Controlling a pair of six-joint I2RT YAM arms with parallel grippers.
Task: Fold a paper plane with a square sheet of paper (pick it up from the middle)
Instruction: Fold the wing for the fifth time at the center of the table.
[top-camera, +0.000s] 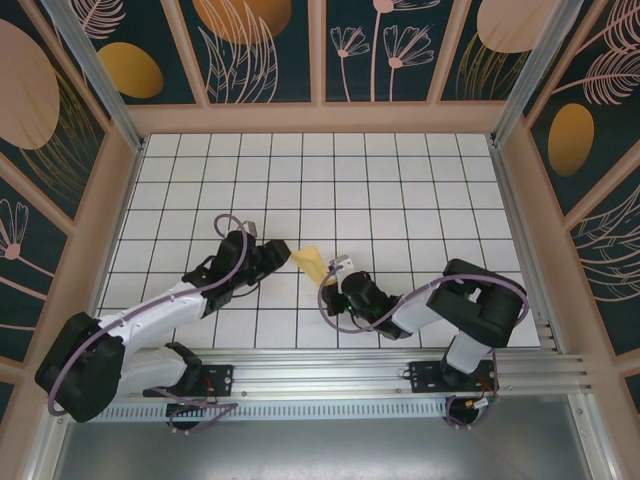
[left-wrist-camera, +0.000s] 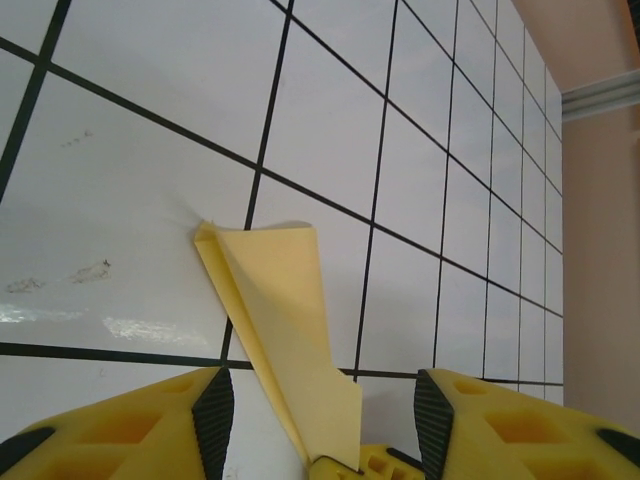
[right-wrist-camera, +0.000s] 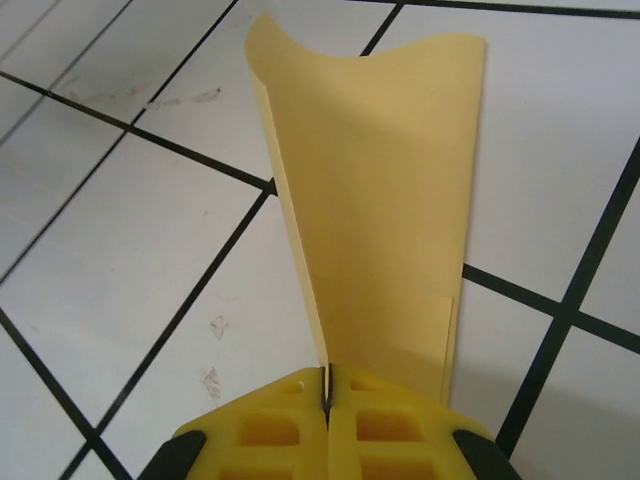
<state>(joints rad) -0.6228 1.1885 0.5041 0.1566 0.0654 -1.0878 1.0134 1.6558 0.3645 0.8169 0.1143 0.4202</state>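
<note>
The square sheet of paper (top-camera: 310, 262) is yellow and folded along a centre crease into a slim paper plane shape. It is held off the tiled table at mid-table. My right gripper (right-wrist-camera: 327, 385) is shut on the crease at one end of the paper (right-wrist-camera: 380, 220), which fans out away from the fingers. My left gripper (left-wrist-camera: 323, 400) is open, its two pads standing apart on either side of the paper (left-wrist-camera: 285, 310) without touching it. In the top view the left gripper (top-camera: 283, 256) is just left of the paper and the right gripper (top-camera: 335, 280) just below and right of it.
The white tiled table (top-camera: 400, 180) stretches behind the arms. Wooden side walls (top-camera: 115, 200) and an aluminium rail (top-camera: 515, 230) border it. The arm bases sit on the rail at the near edge (top-camera: 330, 375).
</note>
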